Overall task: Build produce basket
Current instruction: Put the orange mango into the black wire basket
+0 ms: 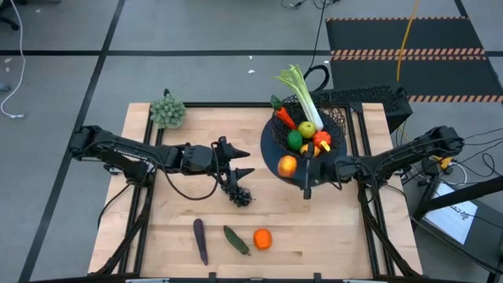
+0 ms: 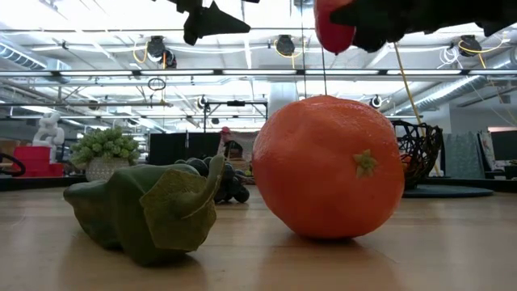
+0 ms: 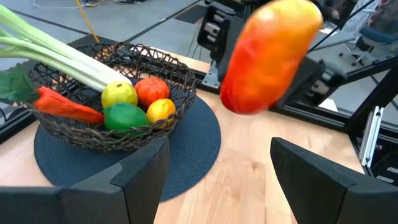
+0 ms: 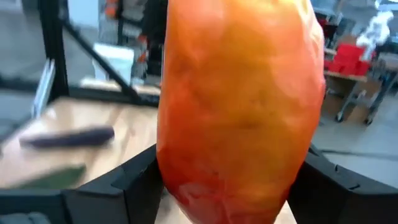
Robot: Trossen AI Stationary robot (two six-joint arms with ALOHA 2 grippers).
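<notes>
At the tabletop's (image 1: 181,236) far left corner sits a grey-green bushy clump (image 1: 167,112). Reaching in from the left edge, the left arm stretches toward the middle of the wood, and the left gripper (image 1: 240,160) hangs there with its fingers spread wide and nothing between them, high above the dark grapes (image 1: 240,195) lying on the boards. Near the front edge three pieces of produce lie in a row: a purple eggplant (image 1: 200,239), then a green chili pepper (image 1: 236,240), then an orange (image 1: 262,238), each a little apart from the next. Toward the far right corner stands the basket (image 1: 334,118) on its round dark disc (image 1: 271,153), holding a leek (image 1: 302,93) that sticks out over the far rim, a carrot (image 1: 285,119), a lime (image 1: 295,140), a yellow-green fruit (image 1: 306,129), a tomato (image 1: 321,139) and a lemon (image 1: 307,148). Over the disc's near side, the right gripper (image 1: 292,167) clamps its fingers against both sides of a red-orange mango (image 1: 287,166), holding it off the surface just beside the basket. Its arm comes in from the right edge.
</notes>
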